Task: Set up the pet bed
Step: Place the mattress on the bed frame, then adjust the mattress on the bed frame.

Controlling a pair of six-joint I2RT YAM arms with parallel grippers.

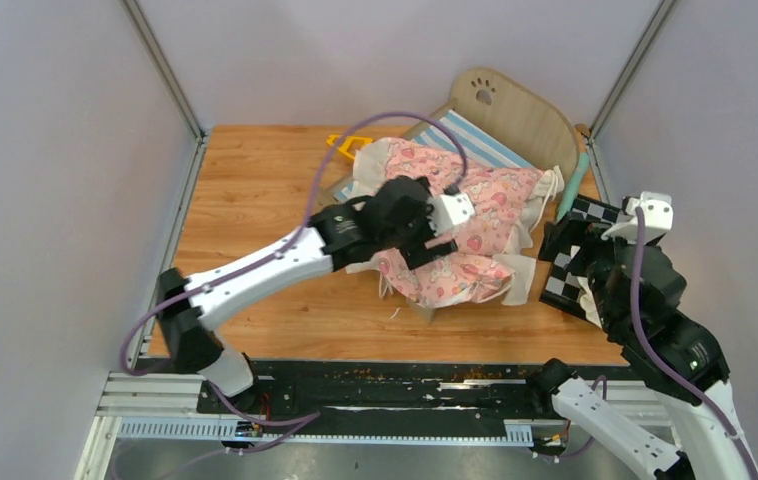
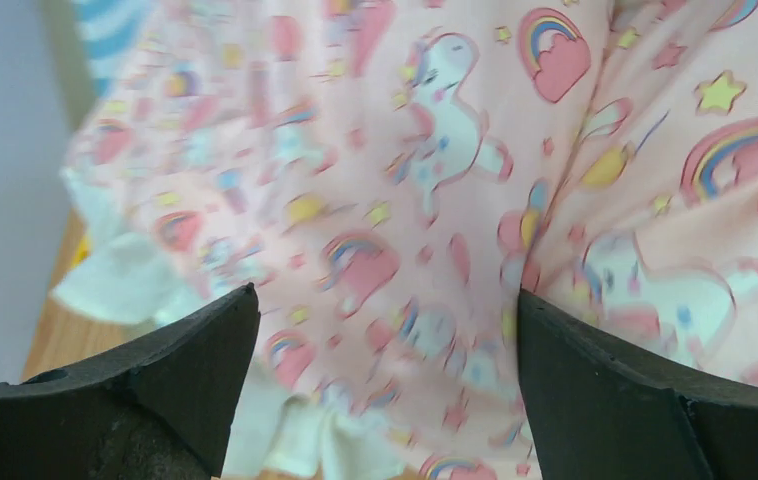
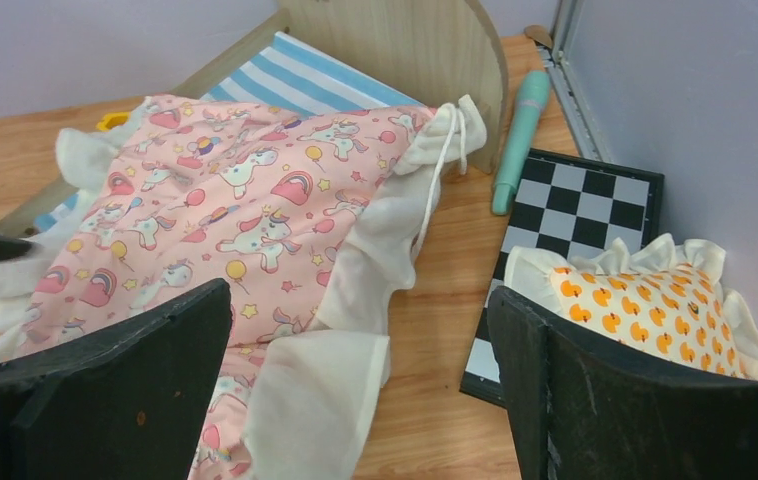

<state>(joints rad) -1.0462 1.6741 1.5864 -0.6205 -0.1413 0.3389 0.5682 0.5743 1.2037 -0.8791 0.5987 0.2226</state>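
Pet bed [image 1: 460, 135] is lying slantwise on the surface [image 1: 255, 200], its long axis running from the headboard [image 1: 510, 115] toward the near left, so the foot end is pointing at the left arm's side. Farthest left of the headboard, a yellow object [image 1: 347, 145] is peeking out beside the frame; what it is cannot be told. Next, near and left of the headboard, the left tool [image 2: 385, 300] is hovering just above the pink quilt [image 1: 500, 205] with its fingers spread wide and gripping nothing. That quilt is lying spread across most of the bed and spilling off its near side, leaving the striped mattress [image 3: 315, 75] showing bare just below the headboard. Judging by this, the coming move is turning on the quilt being drawn along the bed's axis toward the headboard, and the left tool is the nearer one. Right of the headboard, a teal stick [image 3: 520, 135] is lying beside a checkered board [image 3: 575, 200], which is carrying an orange-patterned pillow [image 3: 645, 300]. The right tool [image 3: 360, 300] is hanging nearer than these, fingers spread, empty. Counting: one bed, one mattress, one quilt, one pillow, one board, one stick, two tools.
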